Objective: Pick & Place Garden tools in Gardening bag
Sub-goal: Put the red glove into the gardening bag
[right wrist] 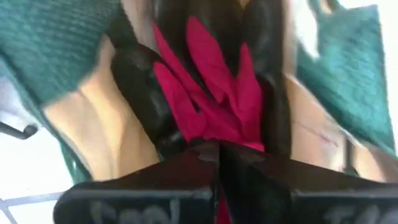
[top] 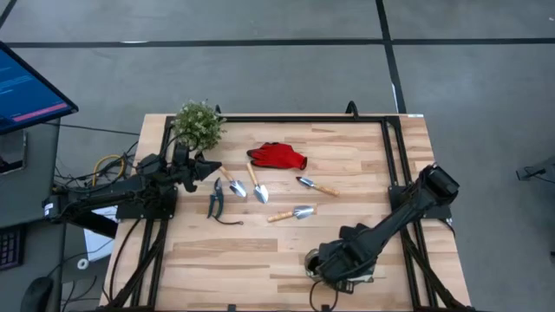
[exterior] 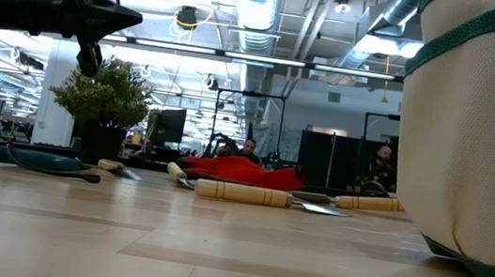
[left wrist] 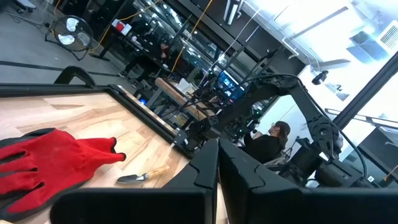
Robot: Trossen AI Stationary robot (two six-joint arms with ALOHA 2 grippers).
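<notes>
On the table lie a red glove, wood-handled trowels, a fork and dark shears. The beige, green-trimmed gardening bag stands near the front edge, mostly hidden under my right arm in the high view. My right gripper points down over the bag's mouth, shut on a second red glove. My left gripper hovers shut and holding nothing at the table's left, beside the plant. My right gripper pinches the red glove's upper end between its two shut fingers, coming from above and pointing down. The glove hangs slack below the fingers, its fingers reaching down into the bag's dark inside between the green-trimmed walls.
A bushy potted plant stands at the far left corner, close to my left gripper. A dark metal frame runs along the table's far and right edges. Bare wood lies along the near left. People sit in the room behind.
</notes>
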